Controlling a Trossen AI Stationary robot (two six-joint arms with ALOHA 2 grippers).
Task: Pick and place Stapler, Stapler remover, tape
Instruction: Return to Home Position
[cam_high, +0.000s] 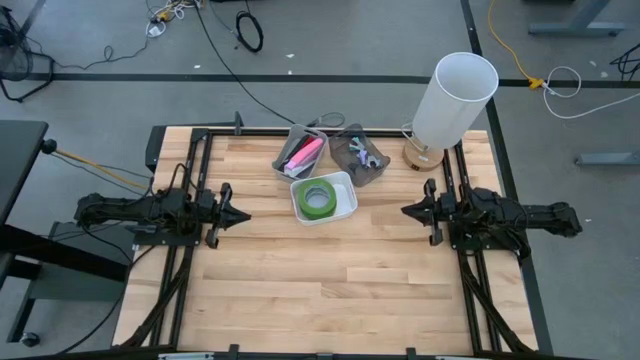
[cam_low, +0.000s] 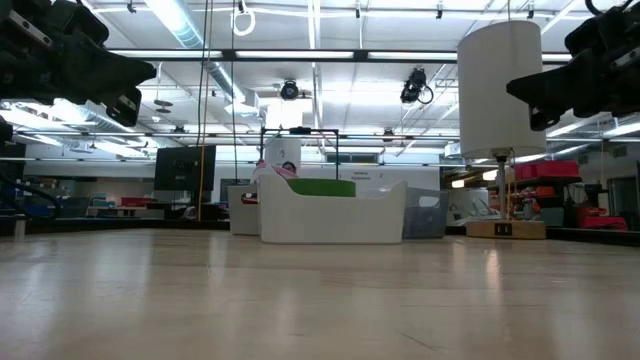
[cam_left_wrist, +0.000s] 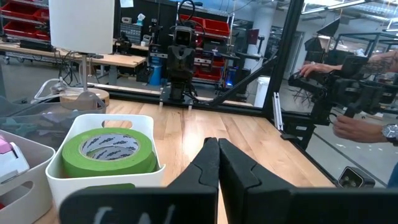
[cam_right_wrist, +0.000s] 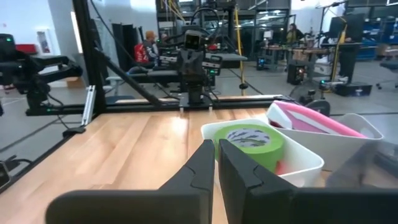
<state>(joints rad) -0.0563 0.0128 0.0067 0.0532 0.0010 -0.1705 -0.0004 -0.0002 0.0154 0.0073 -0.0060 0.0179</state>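
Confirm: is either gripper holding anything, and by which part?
Nothing held. Left gripper and right gripper are both shut, empty, at the table's sides; green tape lies in the white bin.

Left gripper and right gripper, fingers pressed together, facing each other

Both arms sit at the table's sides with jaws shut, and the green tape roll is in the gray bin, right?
No: the green ring-shaped tape roll lies in the white plastic bin, as the high view shows. The rest holds.
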